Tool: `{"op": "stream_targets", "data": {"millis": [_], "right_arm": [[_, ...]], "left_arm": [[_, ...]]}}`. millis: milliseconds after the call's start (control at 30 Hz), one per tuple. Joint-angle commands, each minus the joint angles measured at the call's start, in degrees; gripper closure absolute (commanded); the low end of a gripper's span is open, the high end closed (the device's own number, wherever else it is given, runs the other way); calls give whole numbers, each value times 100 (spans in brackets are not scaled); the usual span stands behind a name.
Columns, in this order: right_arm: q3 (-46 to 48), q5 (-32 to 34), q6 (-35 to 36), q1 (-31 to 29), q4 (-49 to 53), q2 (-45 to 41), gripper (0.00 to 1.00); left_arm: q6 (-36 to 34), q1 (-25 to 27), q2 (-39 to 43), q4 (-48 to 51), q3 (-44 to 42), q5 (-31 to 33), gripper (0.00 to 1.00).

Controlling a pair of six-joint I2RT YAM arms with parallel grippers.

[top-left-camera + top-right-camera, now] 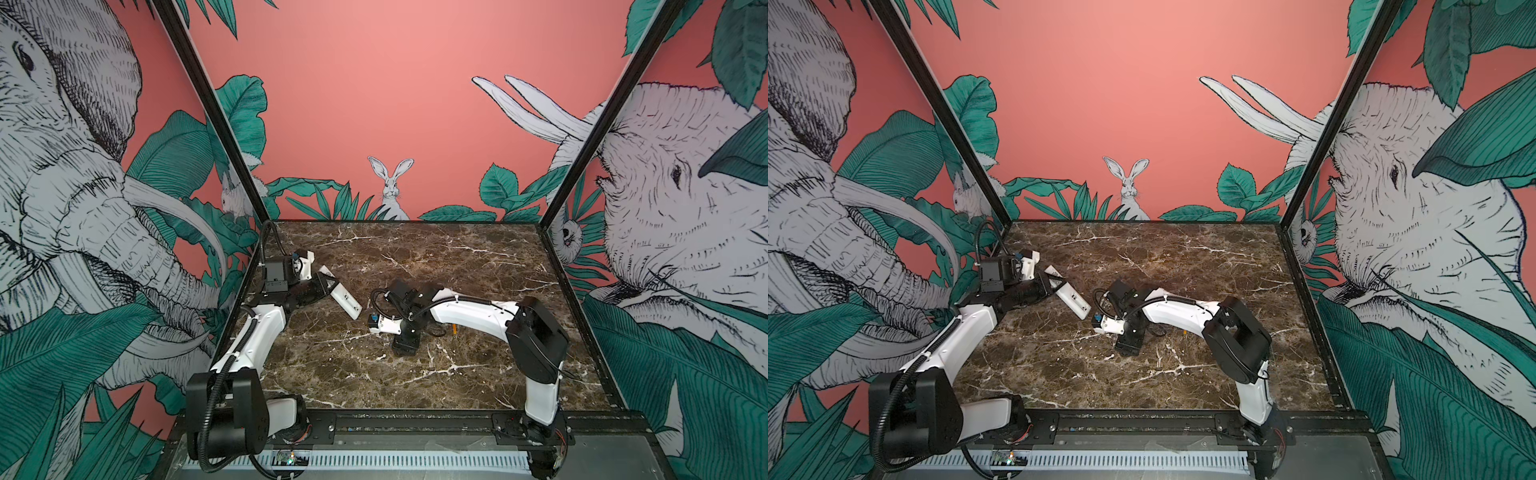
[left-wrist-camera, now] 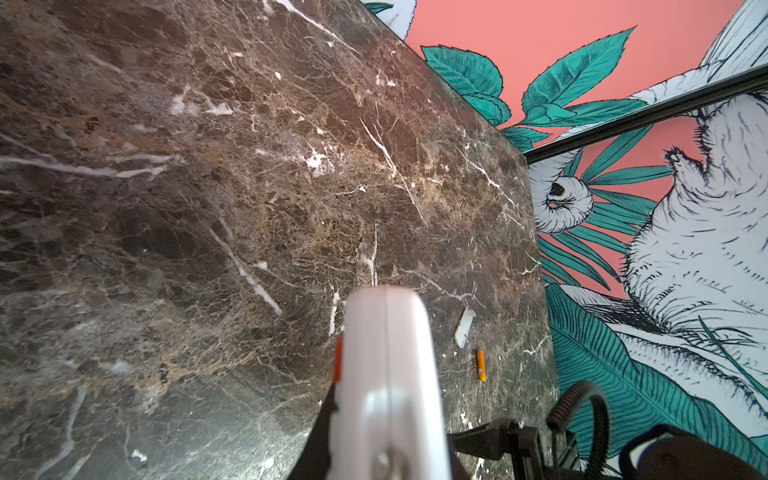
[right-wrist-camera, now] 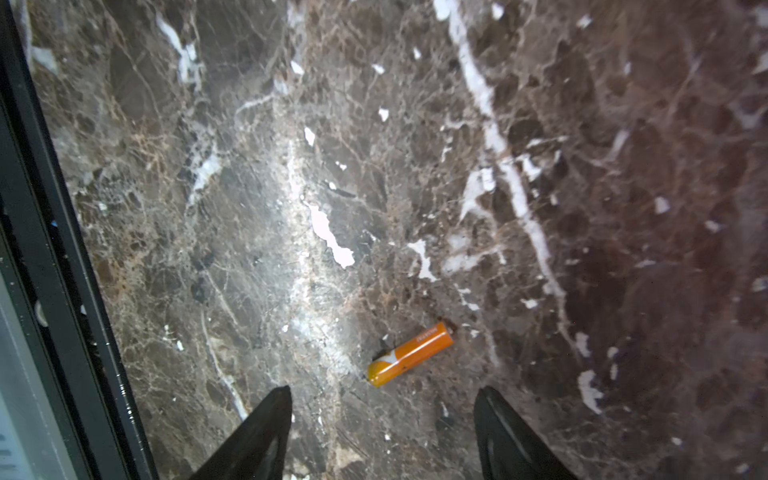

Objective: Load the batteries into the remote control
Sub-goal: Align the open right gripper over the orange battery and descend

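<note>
Front rail (image 1: 415, 426) and both arm bases sit nearest in both top views, marble table (image 1: 436, 257) behind them. Left gripper (image 1: 322, 287) is at the left rear of the table, jaws clamped on one end of the remote control (image 1: 348, 301). Remote is white and angled toward table centre, with small dark marks on its upper face that are too small to read. Can't tell if its free end touches the marble. Right gripper (image 1: 405, 348) is mid-table, pointing down. Its fingertips are hidden under its own body, so the jaw gap is unreadable from up here. Battery (image 1: 455, 329) is a tiny orange sliver on the table just beside the right forearm, well apart from the remote.

Left wrist: remote control (image 2: 390, 374) fills lower centre, edge-on, blurred, near end cut off by the frame. Orange button (image 2: 338, 359) on one side. Dark jaws press it from both sides. Beyond it the battery (image 2: 481, 365) lies flat on the marble, a small white flat piece (image 2: 464, 328) just beside it, not touching. Can't tell what that piece is.

Right wrist: two black fingertips (image 3: 270, 424) stand wide apart with nothing between them, only the tips in frame. Battery (image 3: 409, 354) lies flat on the marble just ahead of the gap, untouched, label print too blurred to read. Front rail (image 3: 50, 249) runs along one edge.
</note>
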State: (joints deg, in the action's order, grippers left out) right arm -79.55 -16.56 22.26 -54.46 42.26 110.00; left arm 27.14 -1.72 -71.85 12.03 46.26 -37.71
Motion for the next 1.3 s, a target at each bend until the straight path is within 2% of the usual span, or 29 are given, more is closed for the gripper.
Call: {"op": "stream_targets", "data": {"millis": [0, 167, 367, 567, 633, 733, 967, 1167, 1267], "right_arm": [[62, 2, -167, -54, -46, 72, 33], [-26, 186, -249, -86, -3, 259, 41], [129, 487, -264, -203, -218, 293, 45], [233, 895, -260, -247, -426, 271, 53], [326, 1031, -115, -273, -488, 222, 58], [739, 1148, 348, -301, -748, 49, 73], [673, 1654, 1166, -280, -590, 167, 87], [478, 2177, 1561, -45, -739, 438, 86], [169, 2179, 1551, 88, -747, 529, 84]], "left_arm": [[4, -37, 150, -161, 27, -145, 81], [46, -37, 150, -236, -13, -175, 80], [49, -34, 137, -237, -17, -196, 80], [111, -33, 104, -317, -41, -245, 80], [114, -31, 118, -316, -53, -237, 80], [113, -32, 110, -322, -56, -227, 80], [117, -39, 119, -333, -79, -229, 80], [114, -42, 116, -325, -64, -228, 80], [107, -39, 115, -316, -44, -237, 80]]}}
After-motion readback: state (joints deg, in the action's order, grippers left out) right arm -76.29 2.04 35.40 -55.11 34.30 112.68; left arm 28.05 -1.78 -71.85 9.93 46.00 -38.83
